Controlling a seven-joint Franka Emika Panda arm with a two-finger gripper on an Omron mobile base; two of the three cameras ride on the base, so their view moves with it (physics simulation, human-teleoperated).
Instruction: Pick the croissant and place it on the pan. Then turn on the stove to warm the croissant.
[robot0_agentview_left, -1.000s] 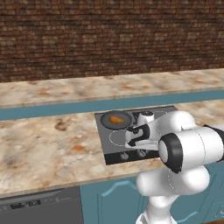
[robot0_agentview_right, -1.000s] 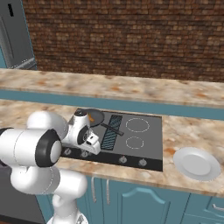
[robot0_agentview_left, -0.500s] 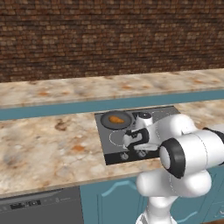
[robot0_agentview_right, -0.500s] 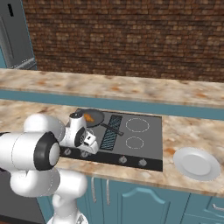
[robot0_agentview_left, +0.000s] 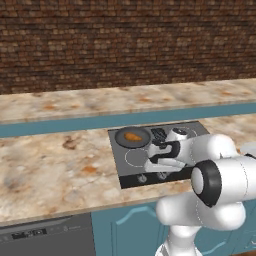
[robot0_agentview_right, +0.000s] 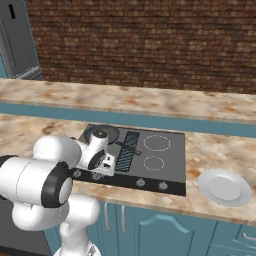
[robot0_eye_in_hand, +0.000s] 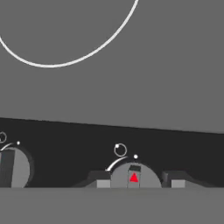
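Hovering low over front edge of stove, gripper is pointing down at knob bearing red triangle mark. Finger tips are sitting either side of knob, spread apart, clamping nothing visible. Second knob is lying beside it. Croissant is resting inside pan on stove's rear left burner. White plate is lying on counter, right of stove.

The gripper is hovering just above a front knob (red-marked).
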